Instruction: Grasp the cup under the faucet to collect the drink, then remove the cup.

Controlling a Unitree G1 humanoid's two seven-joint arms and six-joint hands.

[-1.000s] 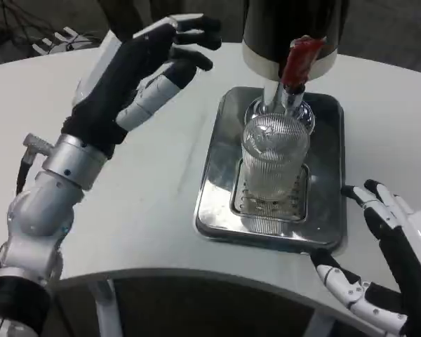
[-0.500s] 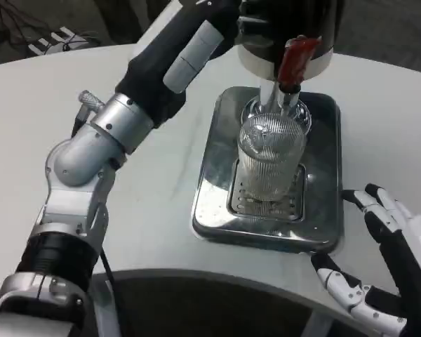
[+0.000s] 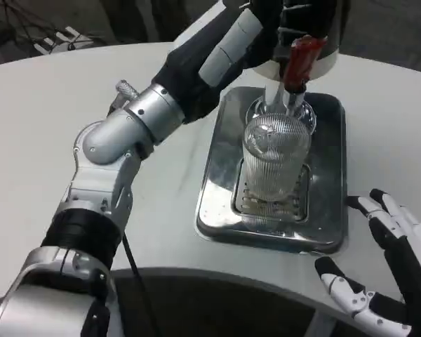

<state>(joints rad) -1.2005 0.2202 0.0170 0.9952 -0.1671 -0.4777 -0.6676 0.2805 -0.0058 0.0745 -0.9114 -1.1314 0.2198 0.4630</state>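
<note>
A clear ribbed glass cup (image 3: 274,158) stands upright on the drip grate of a steel tray (image 3: 221,203), directly beneath the faucet (image 3: 286,102) with its red tap lever (image 3: 302,60). My left hand (image 3: 256,28) reaches high across the dispenser's dark body, its black fingers at the top of the red lever; whether they grip it is unclear. My right hand (image 3: 389,270) waits at the lower right, off the tray's corner, fingers spread and holding nothing.
The dispenser's black and white barrel (image 3: 323,35) rises behind the tray. My left forearm (image 3: 147,116) slants over the table left of the tray. The rounded table edge (image 3: 161,275) runs along the bottom. Cables (image 3: 52,38) lie beyond the far left.
My left arm has swung up and to the right, carrying the hand from beside the tray to the red lever. The cup and right hand have stayed put.
</note>
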